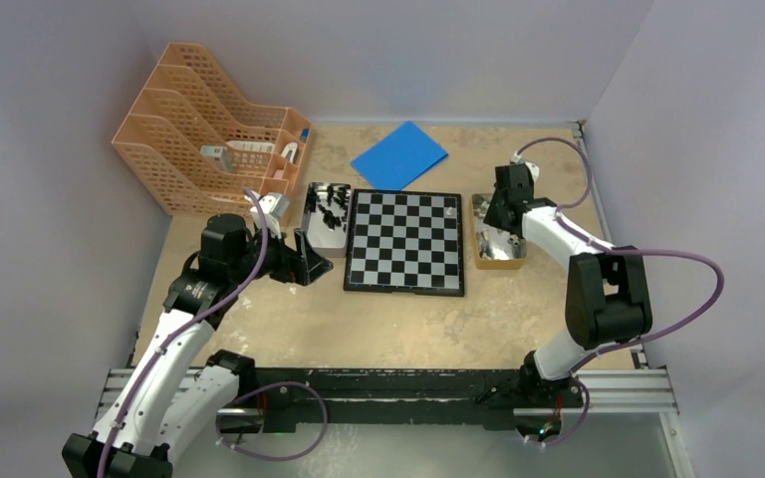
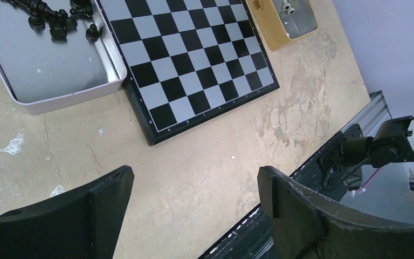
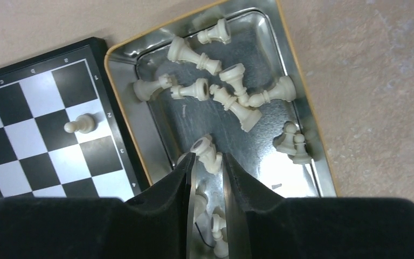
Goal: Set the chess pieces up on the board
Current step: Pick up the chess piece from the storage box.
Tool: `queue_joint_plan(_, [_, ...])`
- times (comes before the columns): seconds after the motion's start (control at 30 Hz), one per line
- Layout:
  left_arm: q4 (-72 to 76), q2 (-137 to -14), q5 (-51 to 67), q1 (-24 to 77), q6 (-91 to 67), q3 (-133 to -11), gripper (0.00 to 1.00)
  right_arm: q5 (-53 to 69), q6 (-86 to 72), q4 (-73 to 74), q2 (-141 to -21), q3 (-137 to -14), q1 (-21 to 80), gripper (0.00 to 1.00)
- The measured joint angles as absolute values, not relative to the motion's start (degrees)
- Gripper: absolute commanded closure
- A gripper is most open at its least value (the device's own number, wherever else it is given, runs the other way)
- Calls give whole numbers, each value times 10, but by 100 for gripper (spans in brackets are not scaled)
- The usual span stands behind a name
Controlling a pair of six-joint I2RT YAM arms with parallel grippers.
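Note:
The board (image 1: 405, 241) lies mid-table; one white pawn (image 3: 80, 125) stands on a square at its right edge. Several white chess pieces (image 3: 232, 91) lie loose in a gold-rimmed tin (image 3: 124, 108) right of the board. Black pieces (image 2: 54, 21) lie in a silver tin (image 2: 59, 81) left of it. My right gripper (image 3: 207, 162) is down in the gold tin, its jaws slightly open and empty above the lying white pieces (image 3: 209, 152). My left gripper (image 2: 194, 178) is open and empty, above bare table near the board's front left corner.
A blue square sheet (image 1: 399, 155) lies behind the board. An orange file rack (image 1: 209, 129) stands at the back left. The metal rail (image 1: 388, 388) runs along the table's near edge. Purple walls close in both sides.

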State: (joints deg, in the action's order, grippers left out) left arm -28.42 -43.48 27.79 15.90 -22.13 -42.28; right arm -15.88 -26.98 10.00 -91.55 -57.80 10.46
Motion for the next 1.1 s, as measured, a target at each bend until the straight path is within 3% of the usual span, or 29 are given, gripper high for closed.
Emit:
queue_joint_plan(0.57, [-284, -435, 278, 159, -221, -423, 14, -79, -276, 49, -944, -548, 104, 73])
queue_joint_plan(1.1, [-284, -435, 278, 159, -221, -423, 14, -84, -276, 36, -961, -547, 104, 75])
